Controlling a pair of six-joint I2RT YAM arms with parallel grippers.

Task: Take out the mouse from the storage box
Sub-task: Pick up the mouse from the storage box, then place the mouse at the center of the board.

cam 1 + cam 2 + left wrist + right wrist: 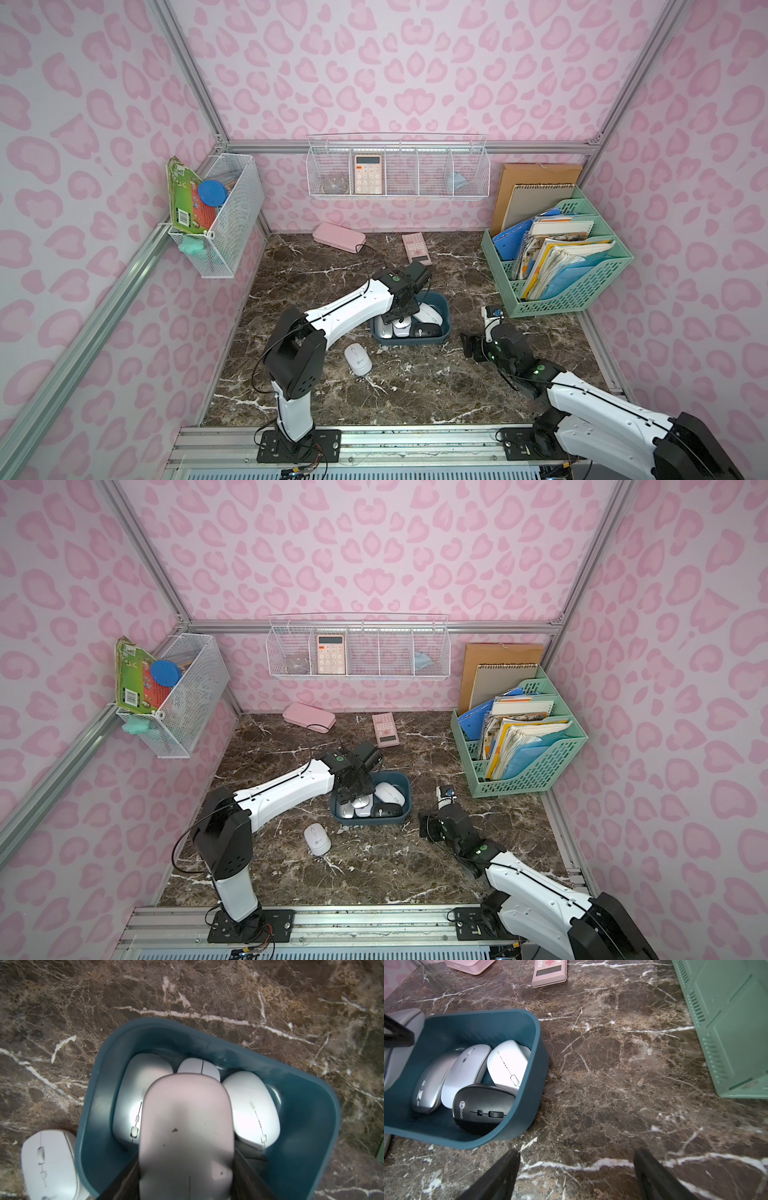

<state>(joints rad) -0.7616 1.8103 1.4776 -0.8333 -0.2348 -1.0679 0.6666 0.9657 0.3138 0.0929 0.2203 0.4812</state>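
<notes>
The left gripper [400, 321] is clenched on a pale mouse [186, 1126] above the storage box [307, 1118] (other mice [467, 1072] lie inside); the right gripper [576, 1155], released, is beside this box.

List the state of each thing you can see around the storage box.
storage box: upright on the table, several mice inside
left gripper: jaws shut on the pale mouse, over the storage box
right gripper: jaws open, empty, over the table
black mouse: lying in the storage box
white mouse: out, flat on the table beside the storage box
</notes>
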